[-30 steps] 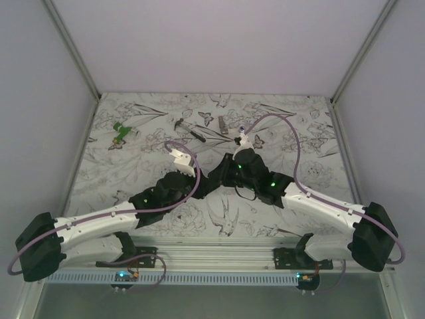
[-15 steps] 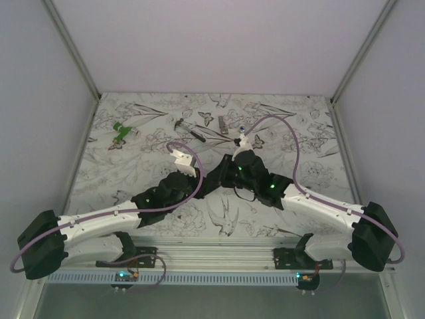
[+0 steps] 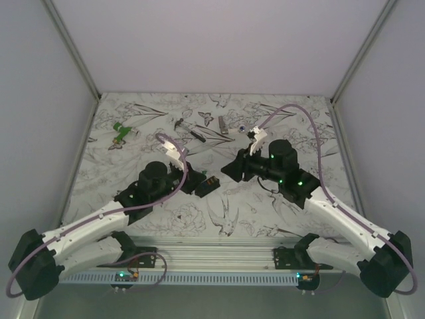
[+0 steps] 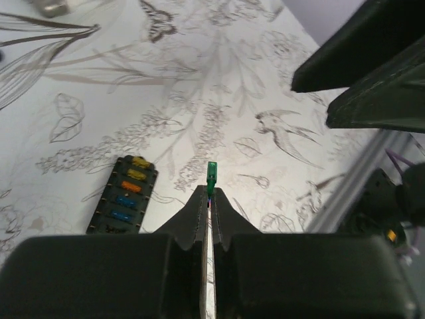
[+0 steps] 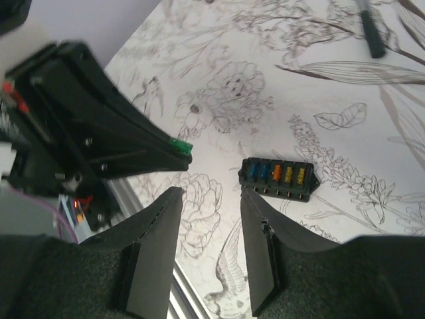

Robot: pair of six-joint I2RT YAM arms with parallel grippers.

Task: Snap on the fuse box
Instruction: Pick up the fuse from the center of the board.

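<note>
The fuse box (image 3: 207, 187) lies flat on the flowered table between my two arms, a black box with a row of blue, orange and yellow fuses on its face (image 5: 277, 177). In the left wrist view the fuse box (image 4: 124, 195) is on the table left of and beyond my fingertips. My left gripper (image 4: 209, 193) is shut on a small green fuse (image 4: 212, 175) that sticks out past the tips. My right gripper (image 5: 209, 193) hangs open and empty above the table, with the box just beyond its right finger. The green fuse (image 5: 179, 145) shows at upper left there.
A green plastic piece (image 3: 121, 133) lies at the far left. Thin dark tools (image 3: 188, 128), a small grey bar (image 3: 224, 124) and a tiny round part (image 3: 243, 127) lie along the back. White walls close in the sides, and a metal rail (image 3: 219, 251) runs along the near edge.
The two arms were pressed together at the table's centre and have drawn apart, leaving the fuse box lying between them. The right gripper has opened.
</note>
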